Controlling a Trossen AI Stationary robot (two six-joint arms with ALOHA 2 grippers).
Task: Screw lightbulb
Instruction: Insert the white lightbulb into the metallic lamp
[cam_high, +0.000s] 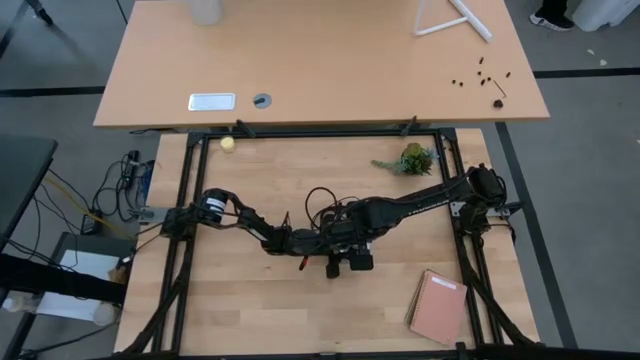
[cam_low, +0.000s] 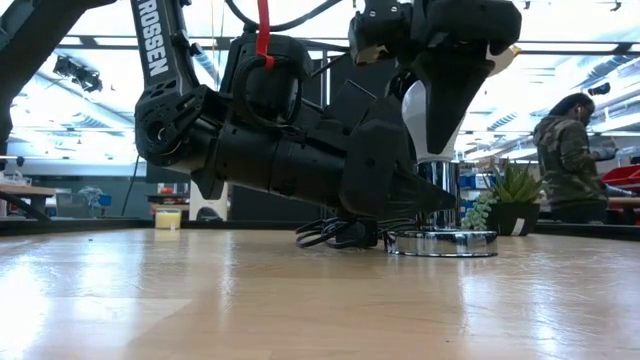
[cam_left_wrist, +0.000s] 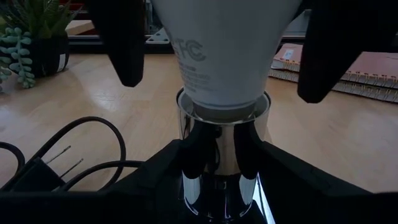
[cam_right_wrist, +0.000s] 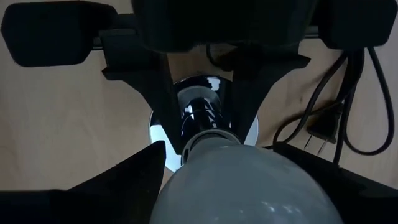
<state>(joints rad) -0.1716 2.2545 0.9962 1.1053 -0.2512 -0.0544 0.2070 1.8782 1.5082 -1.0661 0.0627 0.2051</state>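
The white lightbulb (cam_low: 432, 118) stands upright with its neck (cam_left_wrist: 217, 74) in the top of the chrome socket (cam_left_wrist: 221, 155), at the table's middle. The socket's round disc base (cam_low: 440, 243) lies flat on the wood. My left gripper (cam_low: 425, 205) reaches in level from the table's left and is shut on the socket's stem. My right gripper (cam_low: 437, 130) hangs straight down over it, shut on the bulb. The bulb's screw base is hidden inside the socket. My left gripper pinches the socket's upright chrome stem (cam_left_wrist: 186, 162) between its two fingers, low on the stem. The fingers come in level from the table's left. The socket stands upright, its disc on the table. My right gripper holds the bulb's wide round part (cam_right_wrist: 186, 180) between its two fingers (cam_left_wrist: 124, 50), from above, pointing down. The bulb stands upright below them, its neck in the socket's mouth.
The socket's black cord and plug (cam_left_wrist: 62, 168) lie coiled on the wood beside it. A small potted succulent (cam_high: 412, 160) stands at the back right, a pinkish notebook (cam_high: 438, 307) at the front right, a yellowish candle or small jar at the back left. A person (cam_low: 568, 150) stands beyond the table.
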